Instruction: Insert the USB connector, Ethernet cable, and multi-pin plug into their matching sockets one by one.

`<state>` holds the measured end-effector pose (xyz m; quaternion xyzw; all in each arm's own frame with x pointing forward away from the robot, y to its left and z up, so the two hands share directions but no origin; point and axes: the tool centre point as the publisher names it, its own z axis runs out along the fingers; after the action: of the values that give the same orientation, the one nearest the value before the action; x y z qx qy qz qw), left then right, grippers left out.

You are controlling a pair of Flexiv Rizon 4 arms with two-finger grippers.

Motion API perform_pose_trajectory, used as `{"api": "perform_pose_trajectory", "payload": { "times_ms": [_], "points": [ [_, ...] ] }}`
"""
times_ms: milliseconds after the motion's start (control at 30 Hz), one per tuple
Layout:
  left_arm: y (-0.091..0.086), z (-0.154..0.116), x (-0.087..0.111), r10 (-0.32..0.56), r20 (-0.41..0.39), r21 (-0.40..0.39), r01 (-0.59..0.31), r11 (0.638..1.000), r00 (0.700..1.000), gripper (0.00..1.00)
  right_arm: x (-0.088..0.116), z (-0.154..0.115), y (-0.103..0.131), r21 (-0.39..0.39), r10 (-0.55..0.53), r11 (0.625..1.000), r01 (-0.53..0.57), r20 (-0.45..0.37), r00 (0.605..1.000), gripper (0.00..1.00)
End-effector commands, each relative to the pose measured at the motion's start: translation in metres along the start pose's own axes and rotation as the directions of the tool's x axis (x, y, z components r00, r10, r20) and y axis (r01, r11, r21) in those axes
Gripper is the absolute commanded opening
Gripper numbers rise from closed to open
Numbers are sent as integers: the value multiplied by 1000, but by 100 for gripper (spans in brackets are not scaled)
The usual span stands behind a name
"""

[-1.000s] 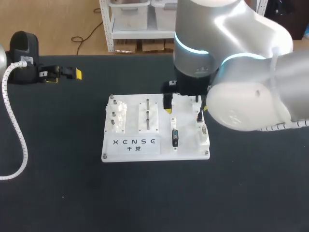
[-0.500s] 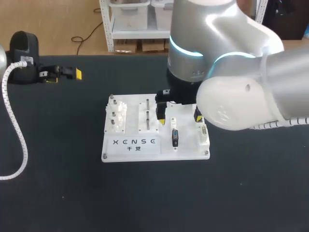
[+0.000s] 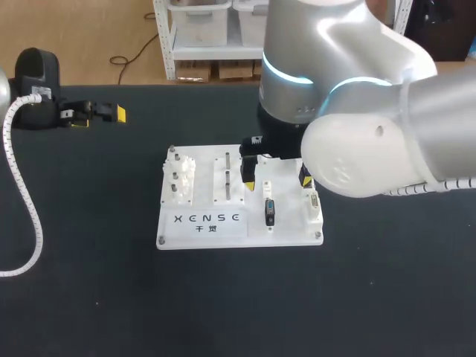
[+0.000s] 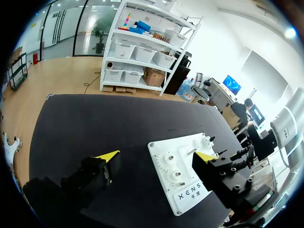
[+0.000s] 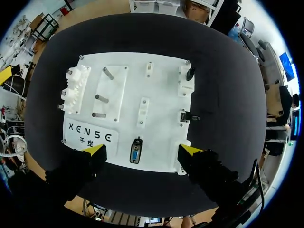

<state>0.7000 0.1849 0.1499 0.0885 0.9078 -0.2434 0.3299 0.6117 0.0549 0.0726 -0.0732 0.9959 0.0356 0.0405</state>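
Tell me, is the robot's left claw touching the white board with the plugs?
Apart. The head view shows the left gripper off to the side, with a wide stretch of bare black table between it and the white board.

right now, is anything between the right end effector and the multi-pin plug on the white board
Nothing visible does. The right end effector hangs open over the white board, and the multi-pin plug sits uncovered on it, straight ahead between the fingers, with nothing across it.

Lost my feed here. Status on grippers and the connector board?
Left gripper open, empty, off the board. Right gripper open above board, holding nothing. Multi-pin connector on board, untouched. No obstruction seen.
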Motion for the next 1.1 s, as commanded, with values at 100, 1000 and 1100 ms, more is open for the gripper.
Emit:
{"api": "perform_pose_trajectory", "payload": {
  "times_ms": [100, 1000, 1100],
  "points": [
    [0, 0, 0, 0, 0, 0, 0, 1000, 1000, 100, 2, 2, 1, 32, -23, 999, 22, 32, 999, 100],
    [0, 0, 0, 0, 0, 0, 0, 1000, 1000, 100, 19, 38, 6, 109, 146, 983, -147, 16, 989, 100],
    [0, 0, 0, 0, 0, 0, 0, 1000, 1000, 100, 18, 40, 4, 111, 151, 982, -152, 11, 988, 75]
  ]
}}
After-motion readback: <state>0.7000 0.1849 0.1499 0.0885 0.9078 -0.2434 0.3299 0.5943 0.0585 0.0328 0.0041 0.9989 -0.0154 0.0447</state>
